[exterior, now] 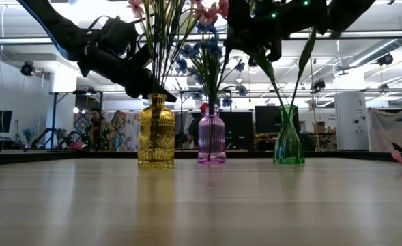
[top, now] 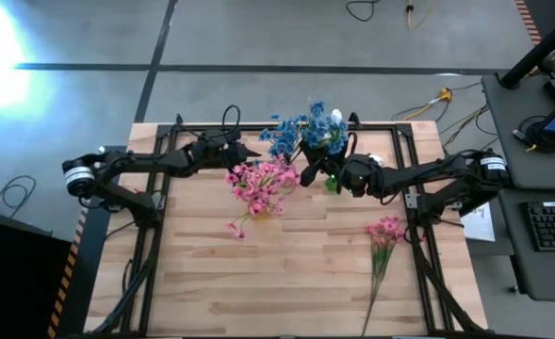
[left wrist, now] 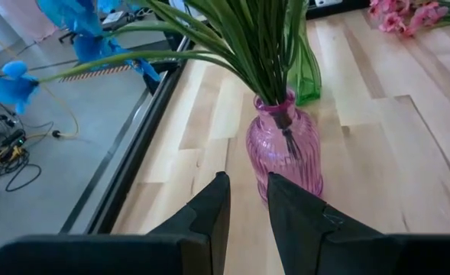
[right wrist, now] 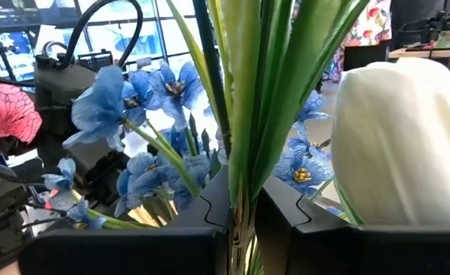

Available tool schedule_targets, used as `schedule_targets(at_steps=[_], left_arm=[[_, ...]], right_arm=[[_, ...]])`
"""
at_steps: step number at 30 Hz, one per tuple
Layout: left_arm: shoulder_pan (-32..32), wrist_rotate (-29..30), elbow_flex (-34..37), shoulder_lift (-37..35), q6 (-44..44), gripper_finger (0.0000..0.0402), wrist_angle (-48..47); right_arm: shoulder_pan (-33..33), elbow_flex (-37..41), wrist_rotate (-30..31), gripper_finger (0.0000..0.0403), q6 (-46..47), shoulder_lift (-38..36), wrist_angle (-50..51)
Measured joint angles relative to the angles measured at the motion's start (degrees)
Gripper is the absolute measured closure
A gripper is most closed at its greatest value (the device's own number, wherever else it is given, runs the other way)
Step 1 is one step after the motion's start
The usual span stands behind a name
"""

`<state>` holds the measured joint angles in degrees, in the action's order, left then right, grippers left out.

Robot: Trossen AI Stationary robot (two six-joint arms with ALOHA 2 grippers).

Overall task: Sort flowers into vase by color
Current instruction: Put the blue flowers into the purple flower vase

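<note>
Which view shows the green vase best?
The low view: the green vase stands whole, right of the purple vase, stems rising from its neck. Left wrist view catches only part of it behind the purple vase. High view shows only part of it; right wrist view hides it under flowers.

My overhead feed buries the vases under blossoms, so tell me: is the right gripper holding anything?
Observer: Yes. The right gripper is shut on green stems, with a white bud beside them.
Operator: Where do the stems end?
Observer: In the low view they appear to run down into the purple vase.
Operator: And the left gripper?
Observer: The left gripper is mostly shut and empty, facing the pink vase.
</note>
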<state>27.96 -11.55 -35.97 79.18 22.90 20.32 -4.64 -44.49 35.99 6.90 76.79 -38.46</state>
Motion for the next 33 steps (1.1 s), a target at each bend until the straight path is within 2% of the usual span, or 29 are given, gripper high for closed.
schedule_targets(at_steps=[33], left_arm=[[0.0, 0.0, 0.0, 0.9, -1.1, 0.0327, 0.7]], right_arm=[[0.0, -0.1, -0.2, 0.0375, -3.9, 3.1, -2.6]])
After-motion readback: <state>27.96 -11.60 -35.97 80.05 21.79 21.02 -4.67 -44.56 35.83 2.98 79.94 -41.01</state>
